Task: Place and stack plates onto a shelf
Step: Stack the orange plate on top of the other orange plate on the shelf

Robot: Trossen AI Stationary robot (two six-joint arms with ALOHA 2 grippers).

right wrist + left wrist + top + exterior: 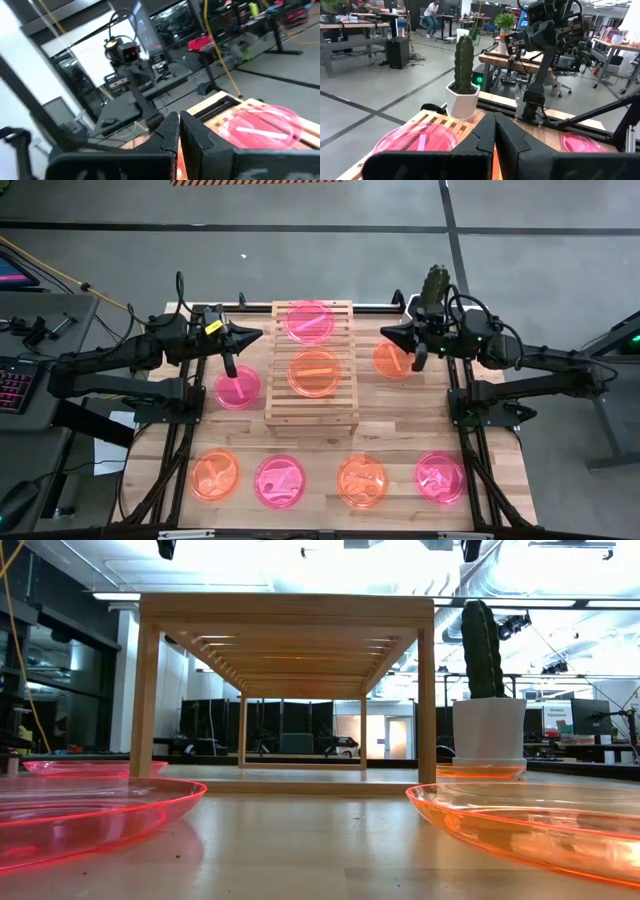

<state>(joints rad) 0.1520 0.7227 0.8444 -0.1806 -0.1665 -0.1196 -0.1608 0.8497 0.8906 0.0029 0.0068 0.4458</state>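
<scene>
Shelf (311, 366): you have a slatted wooden rack standing mid-bench, between the two end effectors. On its top you see two plates, a pink plate (309, 321) at the far end and an orange plate (314, 372) at the middle.

Plates on the bench: one pink plate (237, 387) lies just below the left end effector (258, 334), beside the shelf; one orange plate (392, 358) lies just under the right end effector (385, 333). Four more sit in a row along the near edge, well apart from both end effectors: orange (215, 475), pink (279, 481), orange (362, 481), pink (439, 476).

End effectors: both have their fingers pressed together and hold nothing; each hangs beside the shelf, tips pointing toward it.

Other: your potted cactus (435, 285) stands behind the right end effector.
</scene>
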